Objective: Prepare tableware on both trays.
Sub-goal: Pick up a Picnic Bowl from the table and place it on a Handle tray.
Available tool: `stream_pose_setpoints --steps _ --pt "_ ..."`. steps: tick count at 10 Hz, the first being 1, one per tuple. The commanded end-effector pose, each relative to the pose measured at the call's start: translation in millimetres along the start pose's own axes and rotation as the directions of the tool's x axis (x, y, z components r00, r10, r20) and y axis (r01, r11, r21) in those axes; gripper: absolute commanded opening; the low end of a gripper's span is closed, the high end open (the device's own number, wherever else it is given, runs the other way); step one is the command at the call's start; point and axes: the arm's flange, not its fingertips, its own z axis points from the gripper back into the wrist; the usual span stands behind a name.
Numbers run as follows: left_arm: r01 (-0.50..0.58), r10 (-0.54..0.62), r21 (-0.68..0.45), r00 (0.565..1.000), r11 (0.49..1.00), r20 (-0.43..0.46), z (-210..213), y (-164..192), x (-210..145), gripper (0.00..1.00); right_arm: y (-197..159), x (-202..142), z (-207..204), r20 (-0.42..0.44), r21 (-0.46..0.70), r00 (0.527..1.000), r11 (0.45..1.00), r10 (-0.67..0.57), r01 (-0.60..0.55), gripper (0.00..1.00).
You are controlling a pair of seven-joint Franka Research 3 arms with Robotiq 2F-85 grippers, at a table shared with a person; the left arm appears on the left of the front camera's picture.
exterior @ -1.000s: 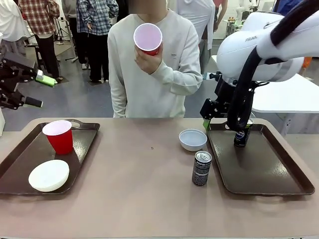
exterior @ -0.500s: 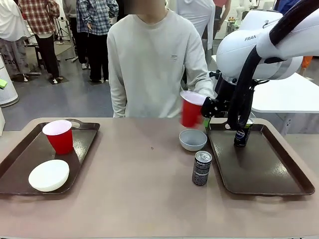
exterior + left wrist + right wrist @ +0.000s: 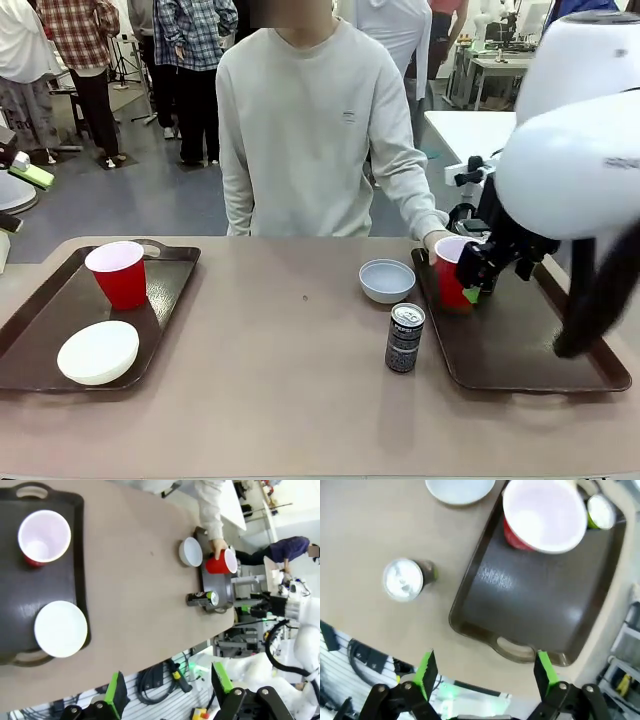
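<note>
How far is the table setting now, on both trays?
The left tray holds a cup and a bowl. On the right tray, a can stands and the person's hand holds the second cup. The other bowl and the other can stand on the table, likely next.

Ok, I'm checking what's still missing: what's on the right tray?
A red cup with the person's hand at its rim, and a can beside it, seen from above. From the front, the right arm covers the tray's far corner, so the can's body is hidden.
</note>
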Motion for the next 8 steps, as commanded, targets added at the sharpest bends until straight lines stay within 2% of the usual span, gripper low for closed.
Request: stream_pose_setpoints --steps 1,2,4,8 --pt "0.0 0.0 -0.011 1.0 1.0 0.019 -0.6 3.7 1.2 0.9 -10.9 3.9 -11.8 -0.001 0.044 1.0 0.999 -0.011 0.011 1.0" --pt "0.0 0.0 -0.011 1.0 1.0 0.019 -0.6 3.7 1.2 0.9 -14.0 11.0 -19.5 -0.01 0.078 1.0 0.997 -0.025 0.026 1.0" --pt "0.0 0.0 -0.011 1.0 1.0 0.019 -0.6 3.7 1.2 0.9 -15.7 49.6 -34.5 0.004 0.134 0.994 0.985 -0.109 0.107 1.0" --pt "0.0 0.0 -0.011 1.0 1.0 0.019 -0.6 3.7 1.2 0.9 -5.7 122.3 -54.5 0.041 0.209 0.978 0.959 -0.205 0.192 1.0"
